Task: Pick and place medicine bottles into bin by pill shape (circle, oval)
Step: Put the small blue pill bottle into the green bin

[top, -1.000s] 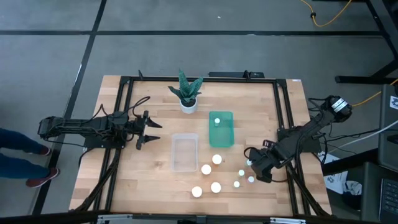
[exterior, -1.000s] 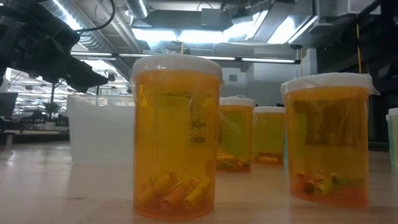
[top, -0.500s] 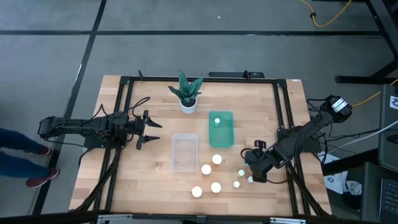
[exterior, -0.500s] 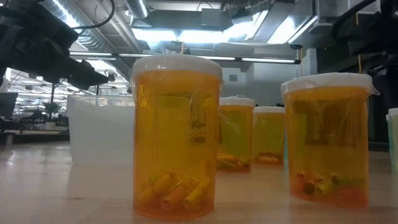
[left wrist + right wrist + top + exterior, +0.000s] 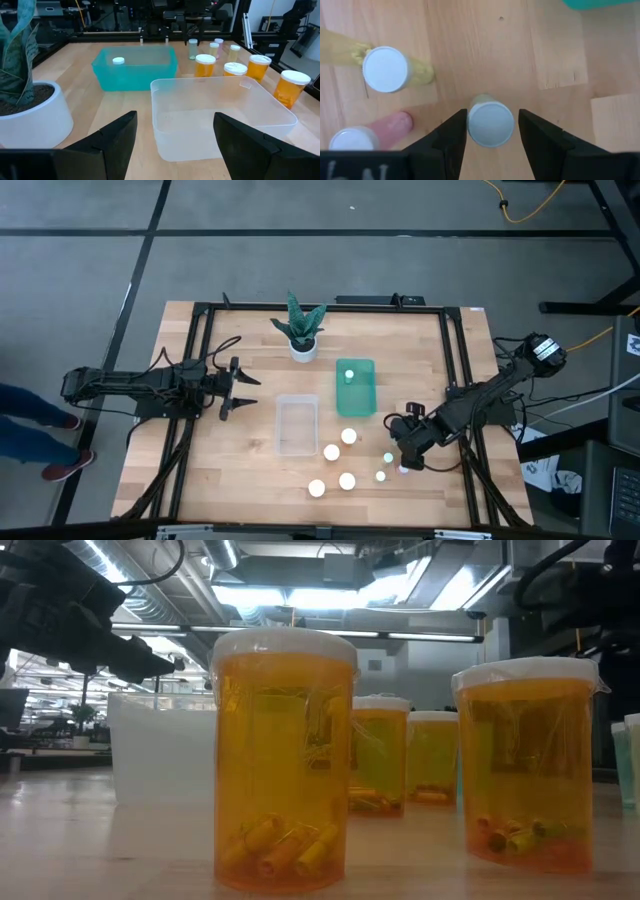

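Only one medicine bottle (image 5: 349,375) lies in the teal bin (image 5: 356,400) so far, and the clear bin (image 5: 297,425) beside it holds nothing, so most of the sorting is left. The other bottles stand on the table (image 5: 250,470), four larger ones near the bins and smaller ones to their right. The right gripper (image 5: 488,131) hangs over a small greenish bottle (image 5: 490,123), its fingers open on both sides of the cap but not yet closed, while the left gripper (image 5: 243,391) waits open at the left of the clear bin.
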